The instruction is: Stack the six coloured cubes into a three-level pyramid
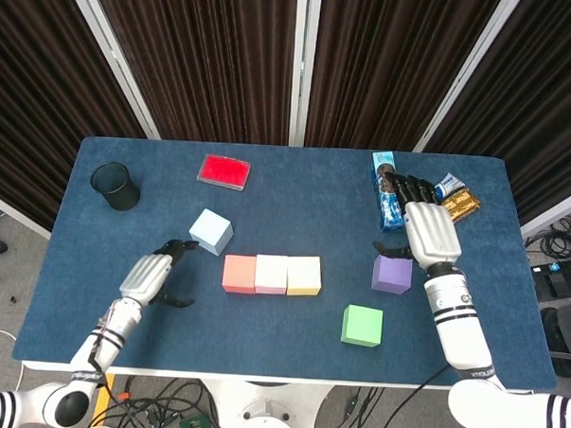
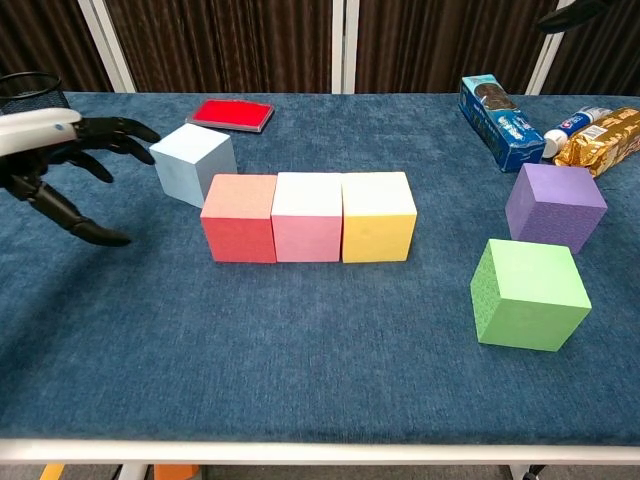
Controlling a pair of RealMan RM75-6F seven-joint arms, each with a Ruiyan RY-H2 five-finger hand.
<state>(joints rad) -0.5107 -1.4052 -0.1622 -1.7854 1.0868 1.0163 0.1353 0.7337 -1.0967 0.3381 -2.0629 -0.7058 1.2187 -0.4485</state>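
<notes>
6 cubes are lying on the table (image 1: 296, 191): a red cube (image 1: 238, 274), pink cube (image 1: 271, 274) and yellow cube (image 1: 304, 275) touching in 1 row, between the 2 hands. The left hand (image 1: 150, 276), fingers apart and empty, is hovering near the pale blue cube (image 1: 211, 232). The right hand (image 1: 427, 232), fingers spread and empty, is hanging high above the table near the purple cube (image 1: 392, 274); the green cube (image 1: 362, 325) is sitting nearer the front edge.

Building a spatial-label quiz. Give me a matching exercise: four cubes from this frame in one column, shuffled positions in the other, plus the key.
Things:
1. yellow cube
2. light blue cube
3. purple cube
4. green cube

Places:
A. alone near the front table edge, right of the row
B. right end of the three-cube row
C. in front of the blue cookie box
D. just ahead of the left hand, behind the row's left end

Pairs: 1-B, 2-D, 3-C, 4-A
</notes>
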